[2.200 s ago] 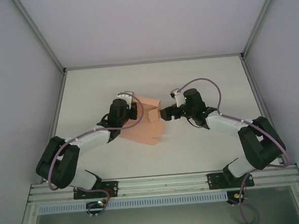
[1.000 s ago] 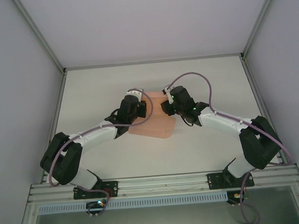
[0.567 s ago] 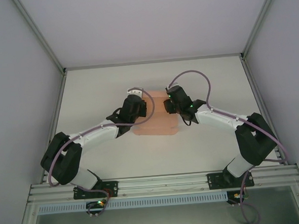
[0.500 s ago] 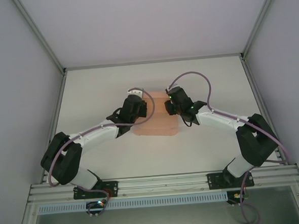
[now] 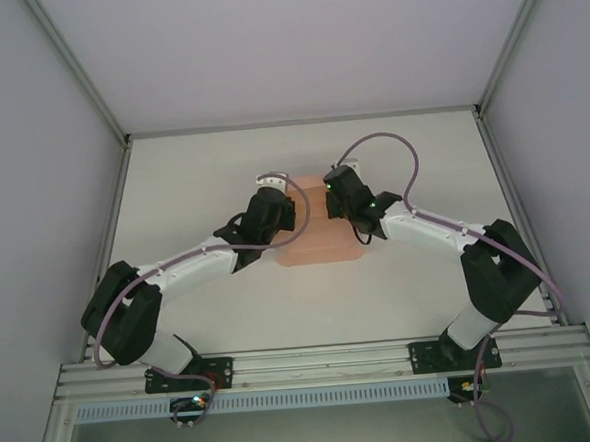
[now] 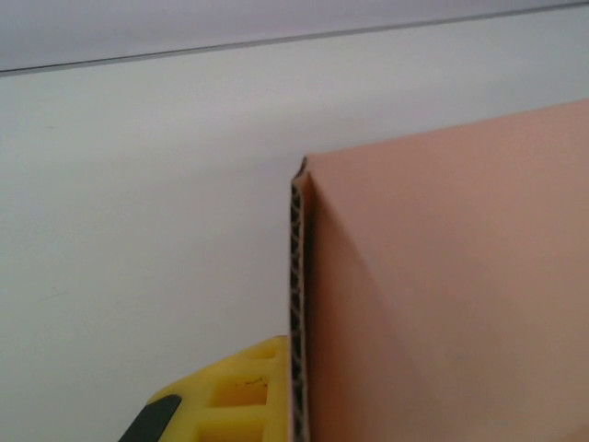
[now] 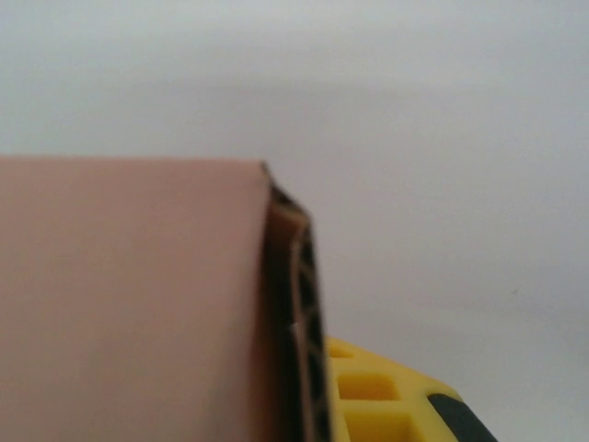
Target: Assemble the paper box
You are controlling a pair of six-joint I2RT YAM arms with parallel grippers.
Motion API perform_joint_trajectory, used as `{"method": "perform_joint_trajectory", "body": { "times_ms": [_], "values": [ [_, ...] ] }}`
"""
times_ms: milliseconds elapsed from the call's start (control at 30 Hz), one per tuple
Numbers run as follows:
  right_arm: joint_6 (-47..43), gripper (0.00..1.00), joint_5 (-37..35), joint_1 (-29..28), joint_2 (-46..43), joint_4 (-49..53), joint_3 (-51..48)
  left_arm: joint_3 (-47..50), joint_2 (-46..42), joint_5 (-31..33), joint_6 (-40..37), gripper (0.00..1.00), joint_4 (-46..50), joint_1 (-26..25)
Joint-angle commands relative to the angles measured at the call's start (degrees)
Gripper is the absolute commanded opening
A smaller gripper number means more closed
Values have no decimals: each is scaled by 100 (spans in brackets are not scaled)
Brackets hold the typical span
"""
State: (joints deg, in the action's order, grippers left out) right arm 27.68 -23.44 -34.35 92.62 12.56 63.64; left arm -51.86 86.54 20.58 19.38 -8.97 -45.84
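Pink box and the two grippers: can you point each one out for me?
paper box (image 5: 317, 242), top view, on its bare pink face between the arms.
left gripper (image 5: 283, 222), top view, its tip at the box's left edge.
right gripper (image 5: 334, 212), top view, its tip at the box's right edge.

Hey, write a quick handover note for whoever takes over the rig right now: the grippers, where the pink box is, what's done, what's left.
Grippers: left gripper shut on the left wall of the paper box; right gripper shut on its right wall.
Where: the box sits mid-way across the table, between the arms.
Done: it looks folded up into a low rectangle.
Left: tab locking can't be judged; check before letting go.
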Motion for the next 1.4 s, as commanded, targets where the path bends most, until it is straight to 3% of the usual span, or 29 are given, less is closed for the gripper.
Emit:
{"method": "perform_joint_trajectory", "body": {
  "times_ms": [0,133,367,467,567,633,667,733,833,1000,1200,1367],
  "values": [
    [1160,0,-1732,254,269,965,270,-210,44,531,343,0,407,50],
    [1026,0,-2092,271,394,1114,385,-260,69,570,395,0,510,43],
    [1670,0,-2346,291,414,1741,705,-377,161,502,487,0,576,36],
    [558,18,-2403,224,430,1059,595,-416,203,425,459,0,624,33],
    [-820,21,-868,325,99,-499,-85,-419,197,471,401,0,659,50],
    [-1271,34,277,477,-222,-1169,-518,-415,201,465,393,0,676,82],
    [-1383,43,796,559,-377,-1340,-655,-422,205,440,391,0,698,100],
    [-1666,48,1897,698,-695,-1560,-853,-413,215,409,423,0,704,133],
    [-1946,58,2831,728,-1025,-1517,-923,-396,223,268,466,0,644,177],
    [-1963,70,3264,728,-1231,-1401,-1026,-431,268,171,506,0,677,221],
    [-1954,67,2921,734,-1357,-1258,-1187,-379,207,57,542,0,668,269],
    [-2032,64,2827,785,-957,-1183,-985,-368,193,-141,507,0,620,289]
  ]
}}
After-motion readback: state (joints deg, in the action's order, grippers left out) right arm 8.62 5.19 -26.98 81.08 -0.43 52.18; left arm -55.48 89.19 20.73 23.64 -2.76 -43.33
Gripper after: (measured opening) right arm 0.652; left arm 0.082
